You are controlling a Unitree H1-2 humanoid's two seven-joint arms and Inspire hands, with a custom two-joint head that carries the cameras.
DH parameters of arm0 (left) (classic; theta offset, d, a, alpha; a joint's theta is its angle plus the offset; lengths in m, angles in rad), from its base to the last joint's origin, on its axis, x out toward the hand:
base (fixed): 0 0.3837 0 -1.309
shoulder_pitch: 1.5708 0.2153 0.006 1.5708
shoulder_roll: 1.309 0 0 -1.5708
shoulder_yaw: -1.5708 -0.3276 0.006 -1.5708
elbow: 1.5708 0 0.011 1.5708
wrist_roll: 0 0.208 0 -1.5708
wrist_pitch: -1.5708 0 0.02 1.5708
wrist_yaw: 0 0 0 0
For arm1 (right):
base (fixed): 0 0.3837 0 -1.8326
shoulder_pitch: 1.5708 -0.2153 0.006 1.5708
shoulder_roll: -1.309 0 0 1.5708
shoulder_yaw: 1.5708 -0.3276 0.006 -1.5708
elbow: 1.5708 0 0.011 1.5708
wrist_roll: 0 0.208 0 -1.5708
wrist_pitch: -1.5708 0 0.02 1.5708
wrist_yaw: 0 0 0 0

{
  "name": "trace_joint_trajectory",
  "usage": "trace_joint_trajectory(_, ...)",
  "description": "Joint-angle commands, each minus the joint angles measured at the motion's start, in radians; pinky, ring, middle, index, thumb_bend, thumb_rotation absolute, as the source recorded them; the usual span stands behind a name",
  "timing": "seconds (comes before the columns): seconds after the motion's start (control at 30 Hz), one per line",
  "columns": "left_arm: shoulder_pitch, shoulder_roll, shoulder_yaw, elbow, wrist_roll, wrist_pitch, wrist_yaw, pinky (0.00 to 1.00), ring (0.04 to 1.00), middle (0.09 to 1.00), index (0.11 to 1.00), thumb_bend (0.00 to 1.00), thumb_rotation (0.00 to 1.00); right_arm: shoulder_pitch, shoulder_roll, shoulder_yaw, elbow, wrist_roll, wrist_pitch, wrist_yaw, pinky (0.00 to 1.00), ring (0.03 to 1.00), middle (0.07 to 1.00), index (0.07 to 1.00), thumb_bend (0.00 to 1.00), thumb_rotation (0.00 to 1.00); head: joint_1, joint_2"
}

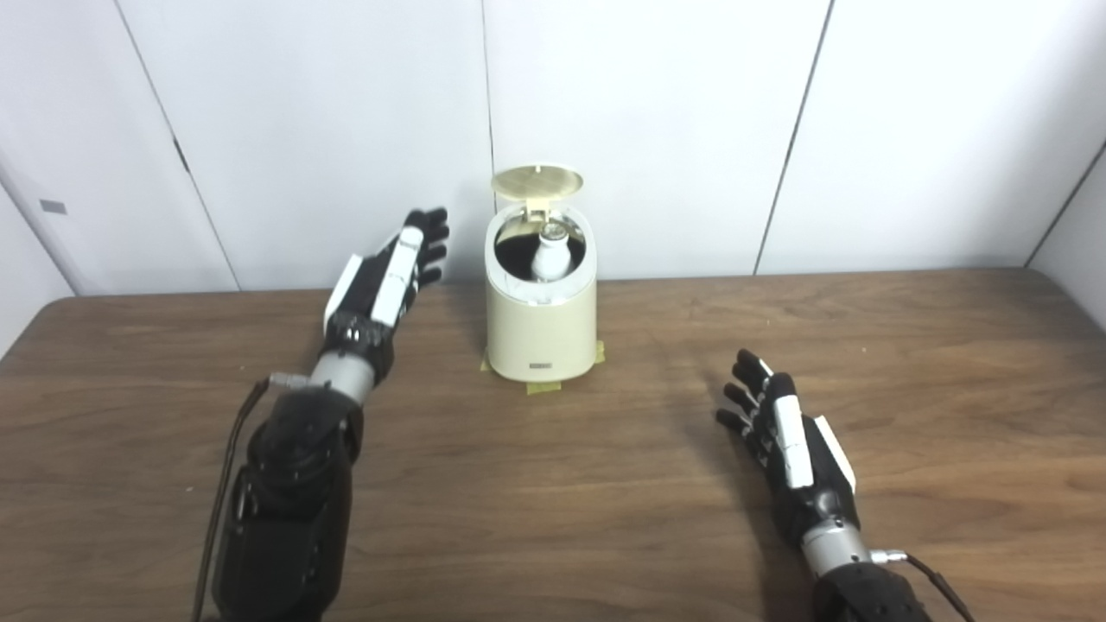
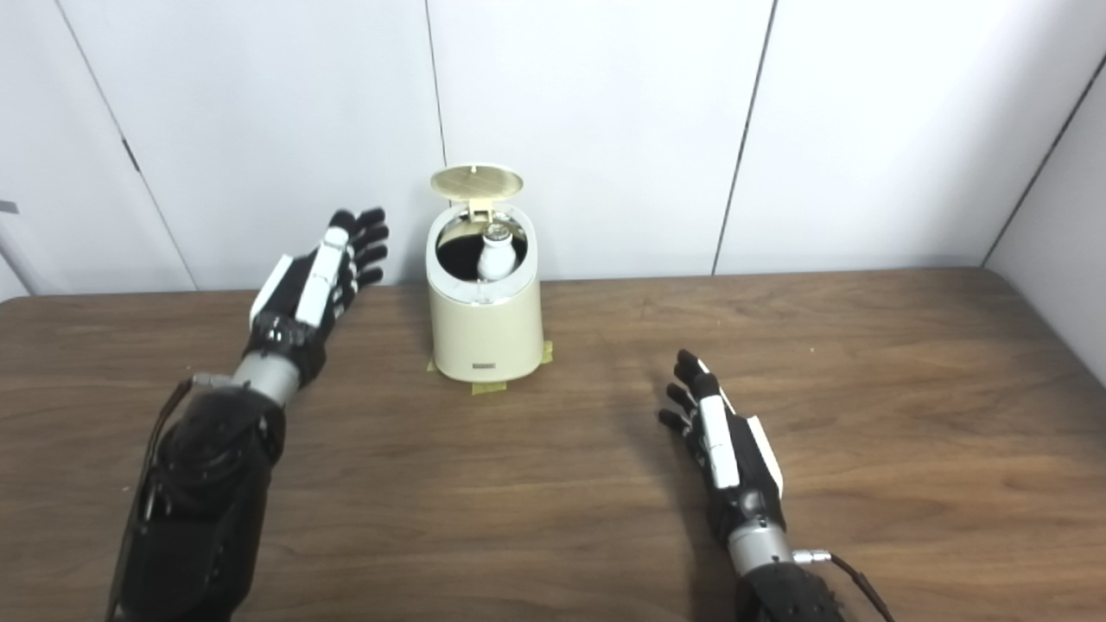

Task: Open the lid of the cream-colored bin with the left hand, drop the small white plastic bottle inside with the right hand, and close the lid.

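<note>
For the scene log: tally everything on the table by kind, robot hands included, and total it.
Bins: 1, cream-colored bin, lid up
Bottles: 1, small white plastic bottle inside the bin
Tape patches: 3, yellow tape under the bin
Hands: 2, left hand, right hand, both open
Total: 7

We see our left hand (image 1: pixel 384 281) and right hand (image 1: pixel 791 441) with black fingers and white plates on the back, silver metal wrists, glossy black forearms, and a thin dark cable at each wrist.
</note>
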Motion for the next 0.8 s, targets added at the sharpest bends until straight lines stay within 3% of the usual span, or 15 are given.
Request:
trace_joint_trajectory(0.0,-0.084,0.016,0.002,0.006,0.004,-0.058,0.006,0.91,0.925,0.929,0.932,0.59,0.98,-0.018,0.006,-0.003,-0.010,0.018,-0.056,0.004,0.85,0.922,0.949,0.934,0.64,1.00,0.000,0.000)
trace_joint_trajectory(0.47,-0.249,0.046,-0.022,0.174,0.055,-0.163,0.035,0.86,0.895,0.909,0.932,0.57,1.00,-0.008,0.016,0.011,0.017,0.023,-0.109,0.000,0.81,0.906,0.929,0.925,0.63,1.00,0.010,-0.010)
trace_joint_trajectory(0.6,-0.288,0.056,-0.041,0.223,0.084,-0.195,0.037,0.84,0.879,0.891,0.887,0.57,1.00,0.000,0.023,0.011,0.016,0.023,-0.134,-0.003,0.82,0.905,0.926,0.920,0.63,1.00,0.013,-0.014)
trace_joint_trajectory(0.77,-0.324,0.054,-0.057,0.258,0.100,-0.198,0.027,0.86,0.883,0.902,0.899,0.57,1.00,0.001,0.025,0.007,0.027,0.035,-0.171,0.005,0.85,0.913,0.927,0.917,0.61,1.00,0.014,-0.014)
